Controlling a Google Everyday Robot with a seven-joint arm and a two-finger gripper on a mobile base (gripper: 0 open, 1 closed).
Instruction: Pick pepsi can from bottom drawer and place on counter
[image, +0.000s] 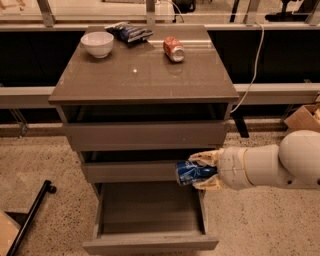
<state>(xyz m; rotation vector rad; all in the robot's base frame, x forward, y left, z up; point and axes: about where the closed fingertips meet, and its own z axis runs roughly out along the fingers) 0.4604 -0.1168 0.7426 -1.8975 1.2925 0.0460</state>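
The pepsi can (189, 173) lay on its side in the air, gripped between the 2 fingers of the gripper (199, 171). It hung just above the open bottom drawer (150, 245) and level with the front of the middle drawer (125, 171), already out of the drawer's inside.

I judged the step in hand to be the carry up to the tabletop (145, 82). To do it well, the arm should draw the can outward before rising, so that it clears the 2 upper drawer fronts and the tabletop's overhanging edge.

A white bowl (97, 44), a dark snack bag (129, 33) and an orange-red can (174, 49) sat toward the back. The near part of the tabletop, well apart from them, looked the safest landing spot. Held sideways, the can could roll on release, so it should be turned upright or set down gently.
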